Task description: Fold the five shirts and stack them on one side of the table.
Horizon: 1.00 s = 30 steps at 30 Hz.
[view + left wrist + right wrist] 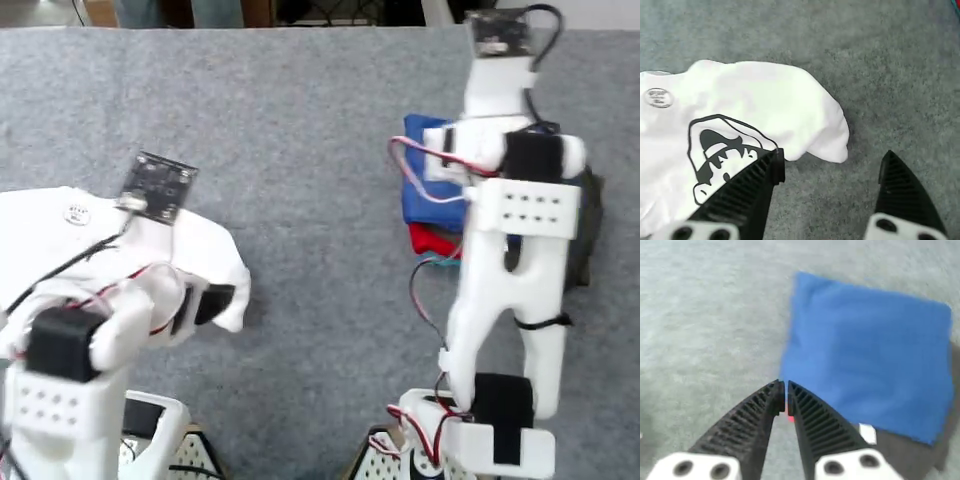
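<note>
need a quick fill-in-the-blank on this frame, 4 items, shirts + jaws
1. The left gripper has its jaws ____.
2. The right gripper has its jaws ____.
3. The folded shirt beside the right gripper's tips is ____ in colour.
4. The print on the white shirt is ____ in colour.

Missing words: open; shut; blue; black.

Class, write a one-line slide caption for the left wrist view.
Left tool open at the edge of a white printed shirt on grey tabletop.
</note>
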Motion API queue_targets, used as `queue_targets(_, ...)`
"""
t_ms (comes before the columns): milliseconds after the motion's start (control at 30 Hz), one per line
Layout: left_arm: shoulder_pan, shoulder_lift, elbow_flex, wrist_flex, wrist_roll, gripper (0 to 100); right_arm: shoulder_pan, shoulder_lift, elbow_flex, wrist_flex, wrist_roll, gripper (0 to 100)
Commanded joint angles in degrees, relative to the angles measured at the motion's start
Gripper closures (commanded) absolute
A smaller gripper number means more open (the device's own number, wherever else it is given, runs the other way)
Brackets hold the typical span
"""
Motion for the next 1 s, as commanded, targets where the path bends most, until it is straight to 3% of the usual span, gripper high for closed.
queue_targets(0, -10.9, -0.1, -7.6, 1.7, 2.8, 67, -9.1, 2.9, -0.6, -1.2, 0.2, 97.5)
queue_targets(100, -19.8, 0.1, -4.1, 1.7, 4.0, 69, -17.5, 9.5, -0.7, -1.1, 0.0, 96.2)
queue_targets(233, -34.5, 1.7, 4.6, -3.2, 2.1, 69, -27.8, 19.9, -2.4, -0.6, 0.1, 80.0)
queue_targets(333, -44.4, 4.5, 12.3, -10.4, 1.7, 69, -34.0, 28.7, -10.6, 3.8, -0.1, 68.7)
queue_targets(433, -50.9, 8.5, 18.1, -15.3, 1.5, 70, -39.4, 37.1, -23.3, 10.3, -0.2, 65.8)
queue_targets(700, -54.3, 17.8, 25.5, -22.1, -2.1, 70, -46.9, 58.5, -56.7, 17.6, -5.4, 65.8)
queue_targets(900, -54.4, 22.5, 27.5, -23.6, -2.4, 70, -48.2, 73.0, -68.1, 17.6, -7.5, 66.0)
queue_targets(967, -54.4, 23.5, 27.5, -23.6, -2.4, 70, -47.4, 76.2, -70.1, 17.8, -7.5, 70.2)
